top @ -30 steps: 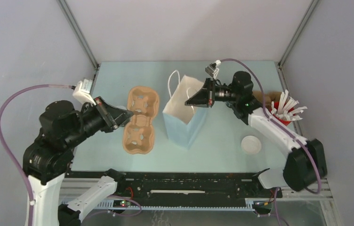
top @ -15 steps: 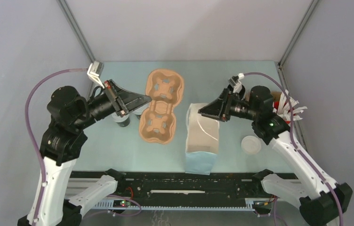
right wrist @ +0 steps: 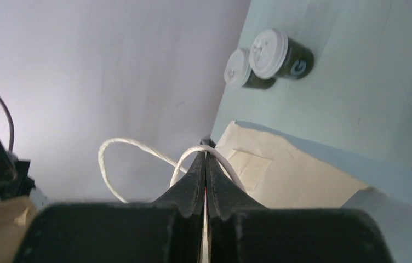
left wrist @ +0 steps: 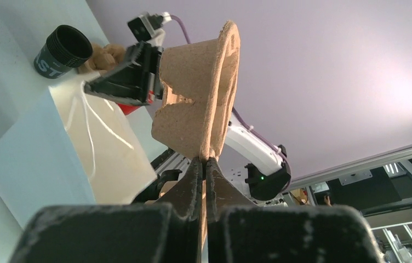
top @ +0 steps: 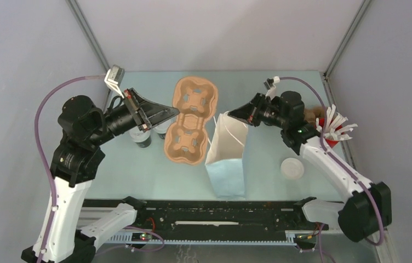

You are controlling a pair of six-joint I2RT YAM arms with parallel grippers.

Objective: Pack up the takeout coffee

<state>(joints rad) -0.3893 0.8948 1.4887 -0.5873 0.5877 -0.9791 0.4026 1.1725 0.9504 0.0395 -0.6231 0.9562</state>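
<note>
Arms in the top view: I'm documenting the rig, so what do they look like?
Both the left arm and right arm have white links, black joints and black tapering jaws; a purple cable loops along each.

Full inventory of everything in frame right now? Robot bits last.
cup carrier: 1, brown, in the air left of the bag
paper bag: 1, white and light blue, upright mid-table
lidded cups: 2, dark with white lids, table's left, under left arm
loose lid: 1, white, table right of bag
red cup: 1, red, holds white sticks, right edge
black cup: 1, black, far right, seen from left wrist only
table: 1, pale green
left gripper: 1, black, shut on cup carrier's edge
right gripper: 1, black, shut on paper bag's top by its cord handle
</note>
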